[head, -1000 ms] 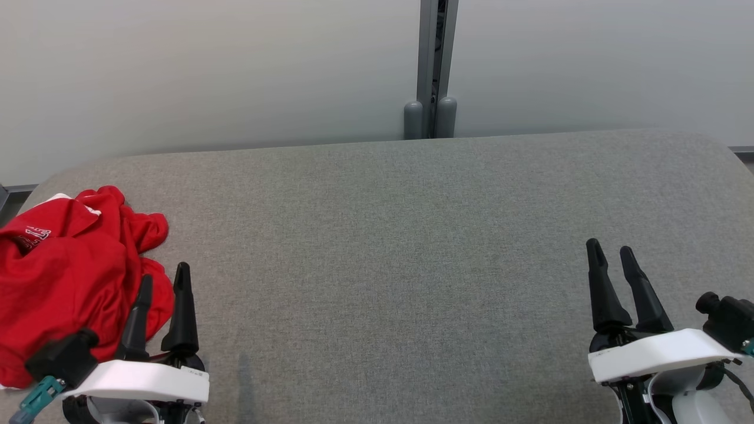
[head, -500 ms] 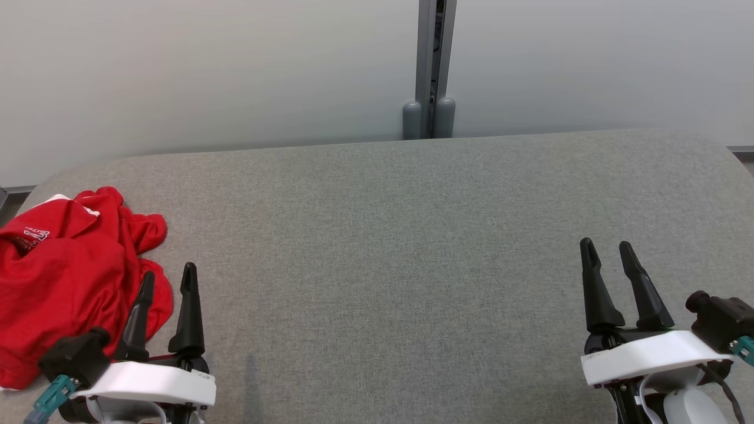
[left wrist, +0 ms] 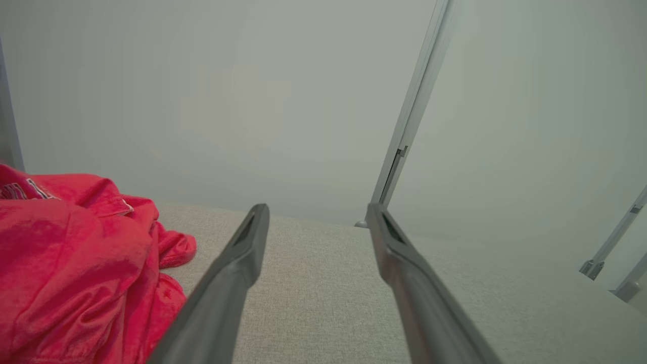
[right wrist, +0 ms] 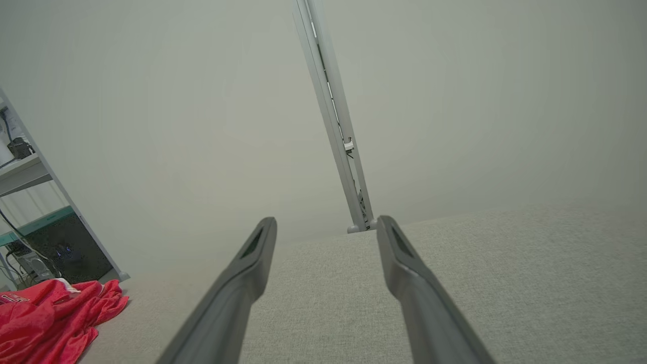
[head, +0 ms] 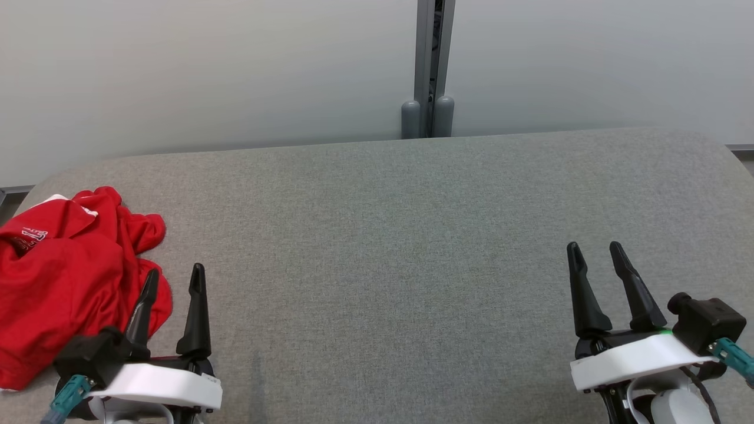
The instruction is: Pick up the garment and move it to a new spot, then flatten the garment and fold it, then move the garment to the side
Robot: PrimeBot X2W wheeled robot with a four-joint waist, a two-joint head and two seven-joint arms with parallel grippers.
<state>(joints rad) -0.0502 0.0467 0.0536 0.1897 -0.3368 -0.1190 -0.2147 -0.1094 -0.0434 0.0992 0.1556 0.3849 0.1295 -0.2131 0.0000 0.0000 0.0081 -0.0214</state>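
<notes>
Left gripper (head: 176, 270): fingers spread apart with nothing between them, low at the left of the head view, pointing away from the robot.
Right gripper (head: 594, 246): fingers likewise apart and empty, low at the right, well apart from the garment.
Shift since a second before: each gripper had drifted a little inward toward the middle of the surface, the left one rightward and the right one leftward; their spread had not changed.
Garment (head: 65, 282): a red shirt with white lettering lay crumpled in a heap at the left end of the surface, in the same heap as a second before.
Garment and left gripper: the outer finger overlapped the heap's near right edge in the head view; whether it touched the cloth could not be told.
Padded surface (head: 383, 235): grey woven fabric with rounded far corners, bare between the two grippers.
Behind: a pale wall with a grey upright post (head: 433, 59) at the middle of the far edge.
</notes>
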